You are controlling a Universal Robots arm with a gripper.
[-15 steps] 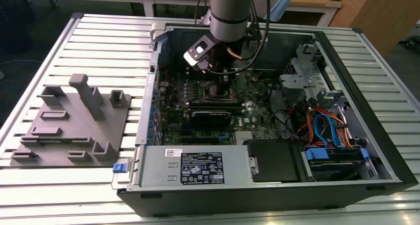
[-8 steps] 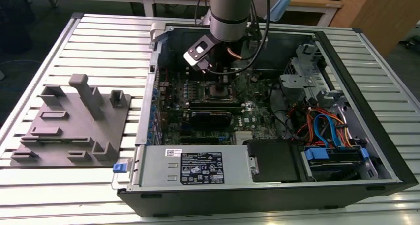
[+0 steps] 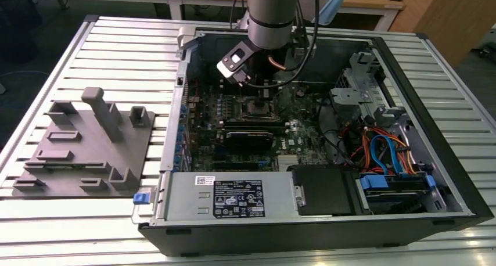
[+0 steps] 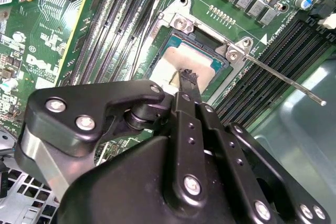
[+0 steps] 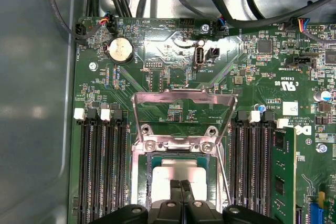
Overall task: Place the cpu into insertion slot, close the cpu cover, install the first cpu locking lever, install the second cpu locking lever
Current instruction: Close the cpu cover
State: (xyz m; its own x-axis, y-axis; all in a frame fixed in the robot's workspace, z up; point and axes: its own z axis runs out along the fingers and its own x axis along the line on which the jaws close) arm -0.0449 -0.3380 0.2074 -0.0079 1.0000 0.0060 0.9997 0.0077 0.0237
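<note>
The cpu (image 5: 176,170) lies flat in the insertion slot (image 5: 140,174), its silver top facing up. My gripper (image 5: 182,184) is shut with nothing between its fingers, and the joined tips rest on or just over the chip's near edge. In the second wrist view the tips of the gripper (image 4: 186,77) meet the cpu (image 4: 173,59) inside the insertion slot (image 4: 202,38). The cpu cover (image 5: 184,97) stands open, swung back on its hinge, with the board showing through its cut-out. A thin locking lever (image 4: 283,80) sticks out unlatched beside the socket. In the exterior view the gripper (image 3: 259,99) hangs over the socket.
The motherboard sits inside an open computer case (image 3: 445,161) on a slatted table. Long black memory slots (image 5: 97,166) flank the socket, and a memory module (image 5: 283,171) stands close by. Cables (image 3: 380,150) and a drive bay fill the case's right. A grey fixture (image 3: 85,144) stands outside.
</note>
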